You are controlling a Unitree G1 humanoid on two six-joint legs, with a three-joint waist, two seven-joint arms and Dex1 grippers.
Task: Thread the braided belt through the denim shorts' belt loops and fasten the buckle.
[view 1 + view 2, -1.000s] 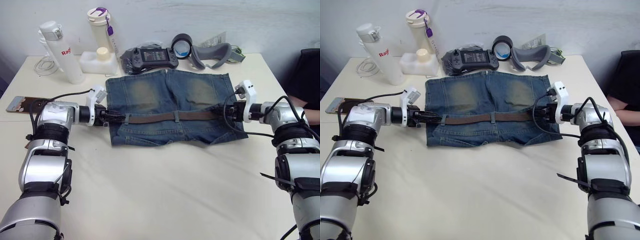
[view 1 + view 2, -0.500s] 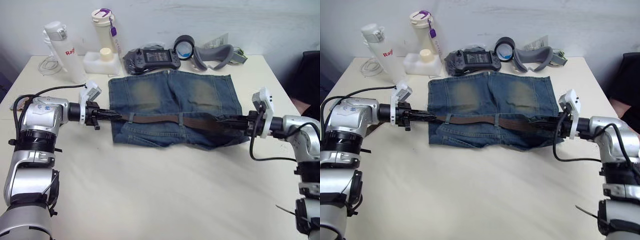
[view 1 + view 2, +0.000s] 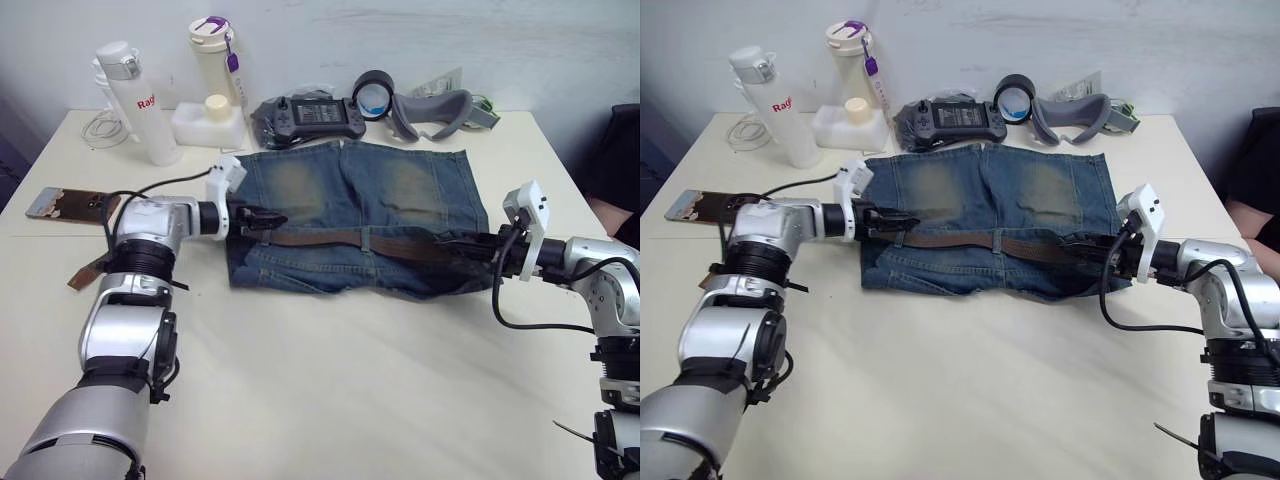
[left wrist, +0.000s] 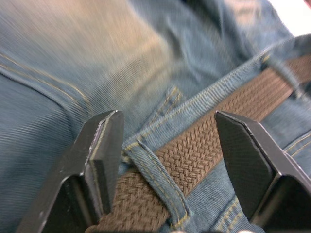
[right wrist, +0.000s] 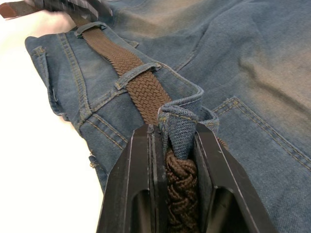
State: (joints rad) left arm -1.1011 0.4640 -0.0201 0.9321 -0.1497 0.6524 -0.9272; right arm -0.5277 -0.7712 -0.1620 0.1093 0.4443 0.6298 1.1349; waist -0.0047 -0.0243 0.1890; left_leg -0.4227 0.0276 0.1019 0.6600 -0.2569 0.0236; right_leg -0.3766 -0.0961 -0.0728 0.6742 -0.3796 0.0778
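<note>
Right fingers (image 5: 172, 145) pinch braided belt (image 5: 141, 92); left fingers (image 4: 104, 145) spread.

Count on the table (image 3: 330, 400): 1 pair of denim shorts (image 3: 350, 215), 1 braided belt (image 3: 340, 238), 2 belt loops (image 5: 137, 74) clear in the right wrist view. 2 claws: left claw (image 3: 262, 217), right claw (image 3: 455, 245). 2 tall bottles (image 3: 135, 90), 1 small white jug (image 3: 205, 118), 1 handheld game console (image 3: 310, 112), 1 tape roll (image 3: 373, 92), 1 grey padded band (image 3: 430, 108), 1 phone (image 3: 70, 205).
</note>
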